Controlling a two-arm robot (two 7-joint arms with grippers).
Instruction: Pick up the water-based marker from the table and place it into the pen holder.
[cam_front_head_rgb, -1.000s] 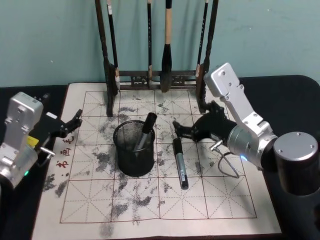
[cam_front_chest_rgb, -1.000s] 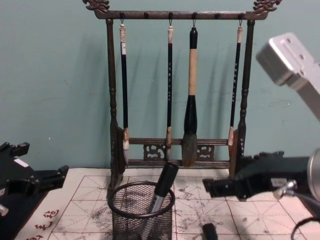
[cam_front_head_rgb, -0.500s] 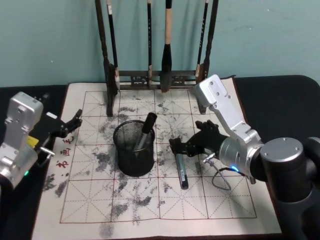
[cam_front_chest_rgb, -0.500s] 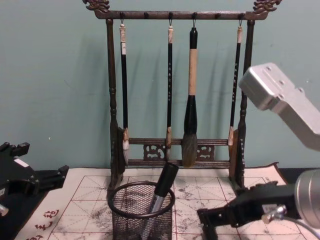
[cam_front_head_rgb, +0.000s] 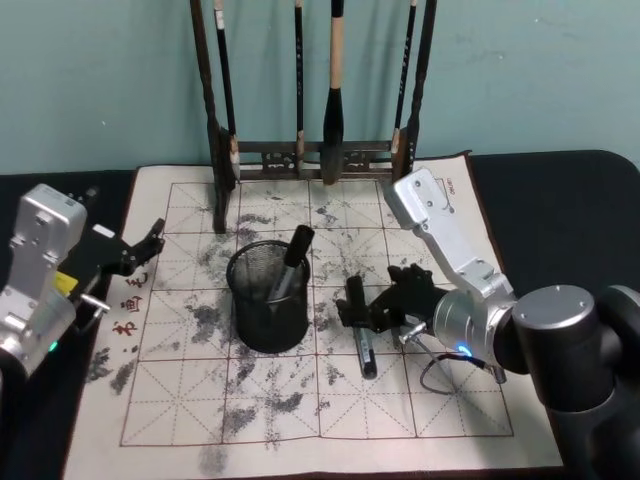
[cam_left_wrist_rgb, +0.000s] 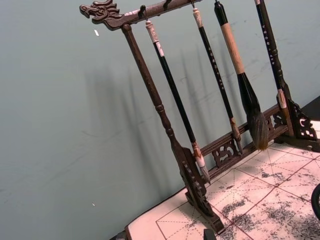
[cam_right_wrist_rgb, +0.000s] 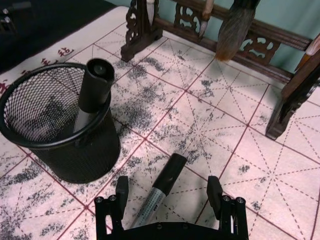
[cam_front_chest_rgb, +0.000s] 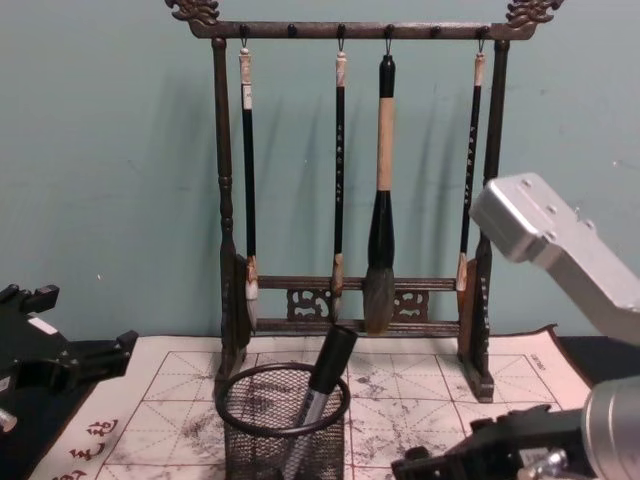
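My right pincer (cam_front_head_rgb: 375, 303) sits low over the water-based marker (cam_front_head_rgb: 364, 350), jaws apart, one on each side of the barrel. The right wrist view shows it well: the right pincer (cam_right_wrist_rgb: 167, 185) straddles the marker (cam_right_wrist_rgb: 159, 195) with daylight on both sides and nothing clamped yet. I judge this the grasp step, just ahead of the close.

The marker lies flat on the gridded, ink-stained calligraphy sheet (cam_front_head_rgb: 300, 420) that covers the table (cam_front_head_rgb: 560, 200). It is just to the right of the pen holder (cam_front_head_rgb: 262, 325), with its cap end towards the brush rack (cam_front_head_rgb: 300, 155). My jaws are lined up across the barrel, not along it, so that closing should pinch it square and not roll it away.

The mesh pen holder (cam_right_wrist_rgb: 75, 150) stands upright, apart from the marker, and another marker (cam_right_wrist_rgb: 95, 87) leans inside it, cap up against the rim. The chest view shows that leaning marker (cam_front_chest_rgb: 325, 375) poking above the holder (cam_front_chest_rgb: 285, 440), so I would aim for the free side of the opening.

My left pincer (cam_front_head_rgb: 150, 245) is parked at the sheet's left edge, jaws apart, holding nothing and well clear of the work.

The risk I see is the smooth round barrel skidding on the paper if one jaw touches first.
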